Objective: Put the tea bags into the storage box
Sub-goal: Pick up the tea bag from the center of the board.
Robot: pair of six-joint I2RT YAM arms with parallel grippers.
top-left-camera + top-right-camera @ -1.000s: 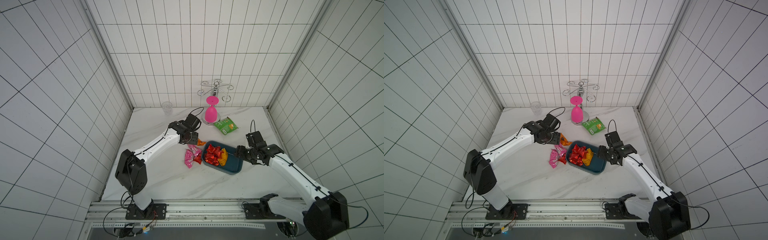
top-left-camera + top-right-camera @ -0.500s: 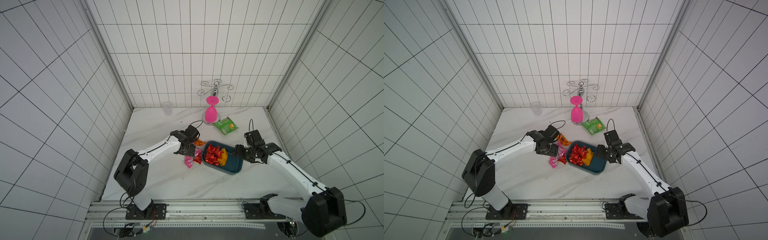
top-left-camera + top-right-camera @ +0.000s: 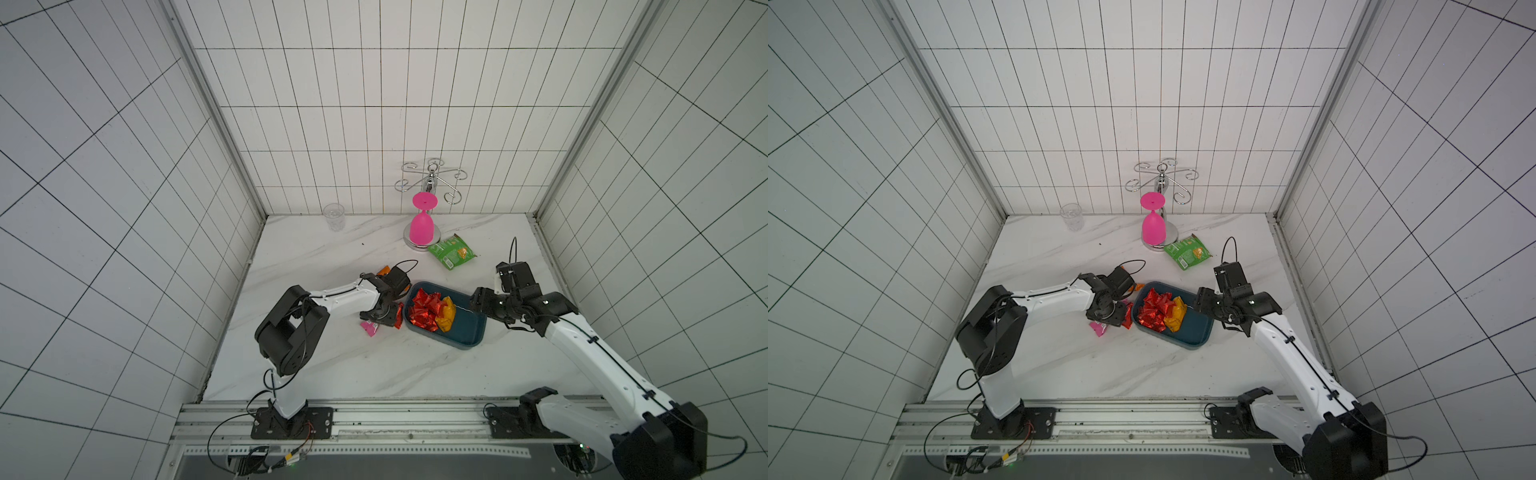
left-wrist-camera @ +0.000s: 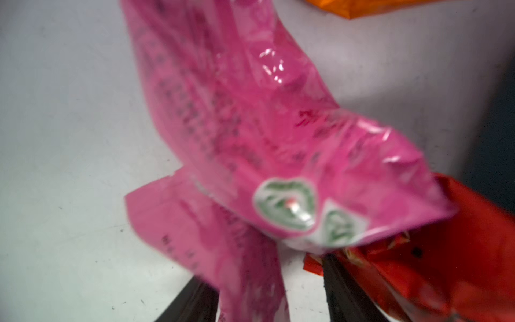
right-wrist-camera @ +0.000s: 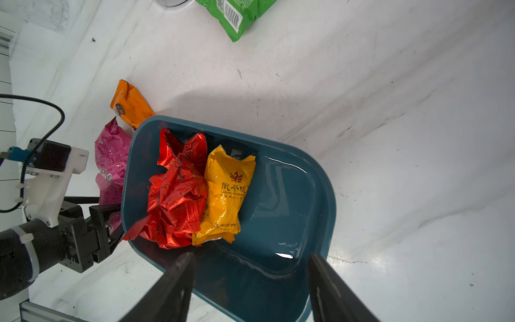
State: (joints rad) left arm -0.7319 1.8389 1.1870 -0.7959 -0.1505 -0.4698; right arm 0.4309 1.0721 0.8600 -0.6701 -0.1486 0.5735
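Note:
The teal storage box (image 3: pixel 467 328) (image 3: pixel 1192 330) (image 5: pixel 292 195) holds a heap of red tea bags (image 3: pixel 424 311) (image 5: pixel 178 192) and a yellow one (image 5: pixel 227 192). Outside its left wall lie pink sachets (image 3: pixel 370 327) (image 4: pixel 250 111) (image 5: pixel 113 156), a red one (image 4: pixel 446 251) and an orange one (image 5: pixel 131 104). My left gripper (image 3: pixel 384 322) (image 4: pixel 264 270) is down on the pink sachets. Its fingers stand apart around one, with bare table showing beside one finger. My right gripper (image 3: pixel 476 301) (image 5: pixel 250 256) hangs open over the box's right end, holding nothing.
A green snack packet (image 3: pixel 451 257) lies behind the box. An upturned pink goblet (image 3: pixel 422 228) sits on a chrome rack at the back wall. A clear tumbler (image 3: pixel 333 216) stands in the back left corner. Tiled walls close in three sides.
My left gripper came forward and down from near the orange sachet onto the pink sachets beside the box, and its jaws narrowed. The right arm barely moved.

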